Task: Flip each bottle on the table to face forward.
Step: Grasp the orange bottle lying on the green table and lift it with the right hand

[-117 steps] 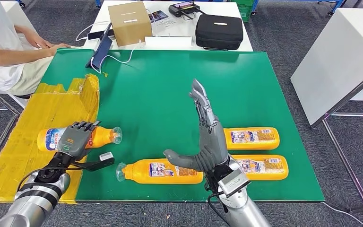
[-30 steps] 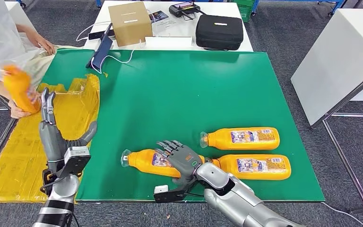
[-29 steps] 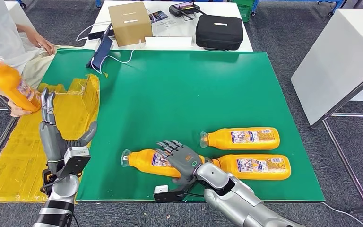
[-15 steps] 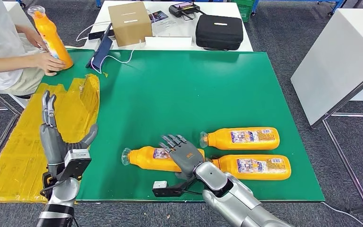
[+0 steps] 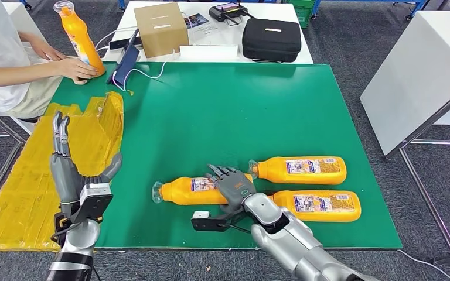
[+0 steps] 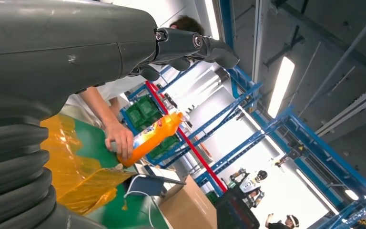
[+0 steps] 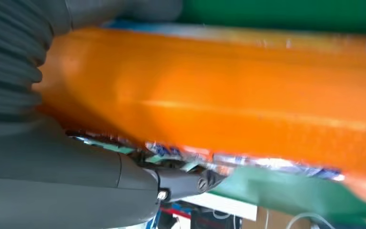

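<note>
the right hand (image 5: 232, 186) is wrapped around the base end of an orange plastic bottle with a printed label (image 5: 194, 191), which lies on its side on the green-covered surface (image 5: 222, 111), clear cap toward the robot's left; the right wrist view shows the fingers (image 7: 124, 179) curled under its blurred orange body, so the hand is clamped on it. two more orange plastic bottles lie just to the right: the far labelled bottle (image 5: 302, 170), whose cap sits just beside the right hand's knuckles, and the near labelled bottle (image 5: 319, 205), close along the forearm. both show their labels upward. the likeliest trouble, as i judge it, is crowding: rolling or lifting the held bottle could let the hand or wrist knock the far bottle's cap and spin it off its facing, or shove the near one toward the surface's front edge. the smooth round body may also slip in the grasp and roll back label-down. the left hand (image 5: 70, 170) stands raised over the crumpled yellow plastic sheet (image 5: 47, 170), fingers spread and holding nothing. at the far left corner a person's hand (image 5: 76, 68) holds a fourth orange bottle upright (image 5: 81, 36); it may come back into reach while the arm is busy.
</note>
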`<action>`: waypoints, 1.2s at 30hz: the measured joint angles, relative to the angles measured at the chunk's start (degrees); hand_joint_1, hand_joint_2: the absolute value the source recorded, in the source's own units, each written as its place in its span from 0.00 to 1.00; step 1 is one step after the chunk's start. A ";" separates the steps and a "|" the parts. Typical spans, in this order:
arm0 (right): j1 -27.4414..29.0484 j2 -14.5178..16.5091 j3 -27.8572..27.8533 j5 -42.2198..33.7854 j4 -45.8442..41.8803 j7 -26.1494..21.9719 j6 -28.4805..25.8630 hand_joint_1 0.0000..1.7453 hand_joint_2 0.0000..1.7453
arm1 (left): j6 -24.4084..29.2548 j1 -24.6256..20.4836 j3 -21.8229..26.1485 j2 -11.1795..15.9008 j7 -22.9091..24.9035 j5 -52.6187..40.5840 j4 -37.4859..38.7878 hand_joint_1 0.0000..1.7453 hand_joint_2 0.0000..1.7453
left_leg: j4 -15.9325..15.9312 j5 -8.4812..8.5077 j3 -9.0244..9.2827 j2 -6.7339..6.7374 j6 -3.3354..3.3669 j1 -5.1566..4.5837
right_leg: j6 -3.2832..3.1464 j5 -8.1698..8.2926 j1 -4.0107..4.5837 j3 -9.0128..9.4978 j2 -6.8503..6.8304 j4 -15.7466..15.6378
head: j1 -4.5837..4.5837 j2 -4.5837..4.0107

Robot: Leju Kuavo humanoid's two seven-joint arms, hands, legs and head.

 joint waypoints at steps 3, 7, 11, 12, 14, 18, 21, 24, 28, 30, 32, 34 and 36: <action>-1.85 0.76 -0.15 -0.45 3.34 -0.46 0.46 1.00 1.00 | -0.27 -0.53 -0.44 -0.21 -0.01 0.38 0.28 0.00 1.00 | 0.00 0.00 0.05 -0.01 0.00 0.00 | 0.00 0.00 0.00 0.06 0.00 0.00 | 0.00 0.00; -3.50 1.78 -0.36 -0.78 6.79 -0.95 0.17 1.00 1.00 | -0.26 -0.97 -1.03 -0.37 -0.05 0.69 0.55 0.00 1.00 | 0.00 0.00 0.13 0.00 0.00 0.00 | 0.00 0.00 0.00 0.12 0.00 0.00 | 0.01 0.00; -4.41 2.56 -0.77 -1.66 8.69 -1.79 -1.17 1.00 1.00 | -0.26 -1.29 -1.39 -0.46 -0.08 0.93 0.75 0.00 1.00 | 0.00 0.00 0.17 0.00 0.00 0.00 | 0.00 0.00 0.00 0.15 0.00 0.00 | 0.00 0.00; -4.48 2.73 -0.98 -2.06 8.94 -2.09 -1.74 1.00 1.00 | -0.26 -1.34 -1.45 -0.47 -0.09 0.96 0.80 0.00 1.00 | 0.00 0.00 0.17 0.00 0.00 0.00 | 0.00 0.00 0.00 0.16 0.00 0.00 | 0.01 0.00; -4.51 3.00 -1.31 -2.66 9.27 -2.56 -2.65 1.00 1.00 | -0.26 -1.37 -1.52 -0.48 -0.10 1.00 0.84 0.00 1.00 | 0.00 0.00 0.17 0.01 0.00 0.00 | 0.00 0.00 0.00 0.16 0.00 0.00 | 0.01 0.00; -4.52 3.34 -1.58 -2.91 9.71 -2.81 -3.13 1.00 1.00 | -0.26 -1.40 -1.55 -0.50 -0.12 1.01 0.85 0.00 1.00 | 0.00 0.00 0.17 0.01 0.00 0.00 | 0.00 0.01 0.00 0.16 0.00 0.00 | 0.01 0.00; -4.54 3.49 -1.91 -2.93 9.90 -2.86 -3.21 1.00 1.00 | -0.26 -1.41 -1.57 -0.50 -0.13 1.01 0.85 0.00 1.00 | 0.00 0.00 0.17 0.01 0.00 0.00 | 0.00 0.00 0.00 0.16 0.00 0.00 | 0.01 0.00; -4.56 3.62 -2.23 -2.93 10.06 -2.87 -3.22 1.00 1.00 | -0.26 -1.42 -1.57 -0.50 -0.13 1.01 0.85 0.00 1.00 | 0.00 0.00 0.17 0.01 0.00 0.00 | 0.00 0.00 0.00 0.16 0.00 0.00 | 0.01 0.00; -4.60 3.72 -2.34 -2.98 10.24 -2.90 -3.27 1.00 1.00 | -0.26 -1.42 -1.57 -0.50 -0.13 1.01 0.85 0.00 1.00 | 0.00 0.00 0.17 0.01 0.00 0.00 | 0.00 0.00 0.00 0.16 0.00 0.00 | 0.01 0.00; -4.54 3.79 -2.53 -3.65 10.24 -3.33 -3.91 1.00 1.00 | -0.26 -1.42 -1.57 -0.50 -0.13 1.02 0.85 0.00 1.00 | 0.00 0.00 0.17 0.01 0.00 0.00 | 0.00 0.00 0.00 0.16 0.00 0.00 | 0.01 0.00; -3.94 3.83 -3.27 -5.52 9.72 -4.61 -5.90 1.00 1.00 | -0.30 -1.38 -1.57 -0.50 -0.13 1.13 0.85 0.00 1.00 | 0.00 0.00 0.16 0.01 0.00 0.00 | 0.00 0.00 0.00 0.16 0.00 0.00 | 0.02 0.00; -2.20 3.93 -4.80 -8.31 7.51 -6.61 -9.52 1.00 1.00 | -0.78 -1.22 -1.61 -0.50 -0.09 1.40 0.84 0.00 1.00 | 0.00 0.00 0.14 0.00 0.00 0.00 | 0.00 0.01 0.00 0.15 0.00 0.00 | 0.01 0.00; 0.55 4.17 -7.04 -11.69 3.13 -9.04 -13.80 1.00 1.00 | -2.27 -0.92 -1.99 -0.50 0.14 1.85 0.82 0.00 1.00 | 0.01 0.00 0.11 -0.02 0.00 0.00 | 0.00 0.00 0.00 0.13 -0.01 0.00 | -0.01 0.00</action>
